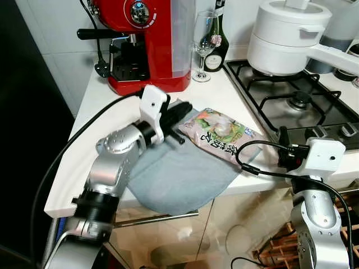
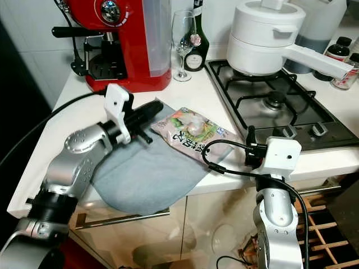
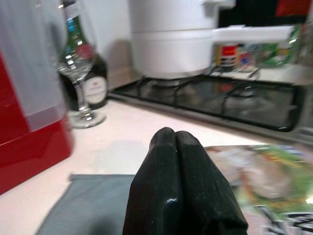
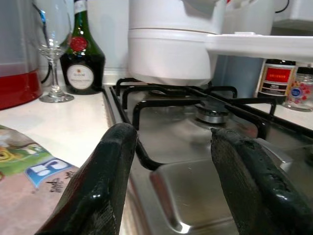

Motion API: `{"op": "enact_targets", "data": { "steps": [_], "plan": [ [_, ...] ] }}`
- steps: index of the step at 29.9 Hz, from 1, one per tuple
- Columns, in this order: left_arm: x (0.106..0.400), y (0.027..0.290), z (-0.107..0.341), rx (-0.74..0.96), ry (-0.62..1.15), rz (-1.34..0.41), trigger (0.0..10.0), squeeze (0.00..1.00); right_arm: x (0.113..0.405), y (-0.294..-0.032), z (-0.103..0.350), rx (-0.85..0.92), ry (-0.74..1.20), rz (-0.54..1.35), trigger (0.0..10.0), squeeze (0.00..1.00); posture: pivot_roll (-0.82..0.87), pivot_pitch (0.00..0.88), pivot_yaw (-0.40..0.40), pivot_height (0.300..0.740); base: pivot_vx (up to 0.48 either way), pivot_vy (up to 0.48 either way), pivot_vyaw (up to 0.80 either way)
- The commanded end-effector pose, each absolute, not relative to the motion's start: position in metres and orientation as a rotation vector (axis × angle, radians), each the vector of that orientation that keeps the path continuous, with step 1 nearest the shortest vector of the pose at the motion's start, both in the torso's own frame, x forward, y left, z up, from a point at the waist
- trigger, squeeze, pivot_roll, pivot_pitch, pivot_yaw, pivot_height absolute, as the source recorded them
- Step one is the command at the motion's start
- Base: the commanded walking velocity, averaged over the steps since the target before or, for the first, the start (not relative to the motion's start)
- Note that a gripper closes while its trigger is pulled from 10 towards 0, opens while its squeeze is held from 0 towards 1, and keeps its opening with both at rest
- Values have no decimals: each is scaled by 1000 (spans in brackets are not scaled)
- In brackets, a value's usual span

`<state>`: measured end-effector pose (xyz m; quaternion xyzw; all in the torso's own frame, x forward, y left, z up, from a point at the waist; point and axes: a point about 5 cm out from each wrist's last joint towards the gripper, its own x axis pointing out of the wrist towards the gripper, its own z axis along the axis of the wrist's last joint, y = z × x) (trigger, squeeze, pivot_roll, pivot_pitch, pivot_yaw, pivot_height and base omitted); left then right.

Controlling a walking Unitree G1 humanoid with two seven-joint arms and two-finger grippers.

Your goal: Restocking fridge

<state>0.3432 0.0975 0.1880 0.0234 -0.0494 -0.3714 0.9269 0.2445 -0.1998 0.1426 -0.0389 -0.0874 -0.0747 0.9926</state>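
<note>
So the left gripper (image 1: 184, 108), black fingers pinched together on nothing, is moving right at the near end of the flat printed plastic food packet (image 1: 221, 134), which runs lengthwise away from it toward the right gripper (image 2: 250, 138). That one, with fingers spread wide, is found just past the far end by the steel gas hob (image 1: 314, 106). The packet is laid half on a grey cloth (image 1: 179, 174).

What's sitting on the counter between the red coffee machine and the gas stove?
A wine glass and a dark bottle behind it, standing on the white counter, seen in the left eye view.
</note>
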Motion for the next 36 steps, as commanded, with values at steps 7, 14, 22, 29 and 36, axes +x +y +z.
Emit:
{"op": "enact_targets", "data": {
  "steps": [7,14,22,29,36],
  "plan": [
    [359,85,162,54,32,-768,10000,0,245,-197,150,-74,-226,-112,10000,0,-160,0,25,740,0,0,0],
    [365,72,168,51,6,-778,10000,0,245,-199,154,-78,-238,-116,10000,0,-176,0,24,740,0,0,0],
    [360,76,135,91,118,-784,10000,0,248,-203,151,130,-173,-105,10000,0,-185,0,31,740,0,0,0],
    [343,77,115,84,128,-815,10000,0,254,-218,148,281,-122,-154,10000,0,-181,0,25,740,0,0,0],
    [333,78,104,88,122,-833,10000,0,265,-213,150,519,-69,-29,10000,0,-176,0,24,740,0,0,0]
  ]
}}
